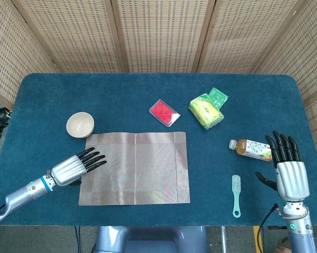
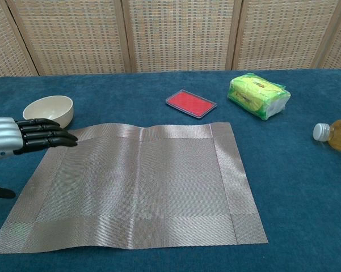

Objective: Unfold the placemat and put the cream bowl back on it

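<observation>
Your placemat (image 1: 134, 167) lies open and nearly flat on the blue desk (image 1: 158, 100), with only a faint crease showing down its middle in the chest view. Your left hand (image 1: 74, 166) hovers at its left edge, fingers (image 2: 48, 136) stretched out flat and together over the mat's border, holding nothing. Whether they touch the weave or float just above it, you cannot tell from either view. Your right hand (image 1: 287, 163) stands well apart at the far right, fingers pointing forward and spread, empty, near the tea bottle (image 1: 250, 148).

The unfolding looks done, so the bowl is likely your next concern. The cream bowl (image 1: 80, 125) sits upright on the desk just beyond the mat's back-left corner, close to your left hand. It looks like a small, rigid, glazed piece: light, but probably smooth and slippery, and liable to chip if dropped. Take it by the rim, thumb inside and fingers on the outer wall, or cup it from the side; a pinch on the curved wall alone may let it slide out.

The mat is a thin woven sheet, light and flexible, so it may drag or buckle if your hand brushes it. Lift the bowl clear of the mat's edge and set it straight down near the centre.
</observation>
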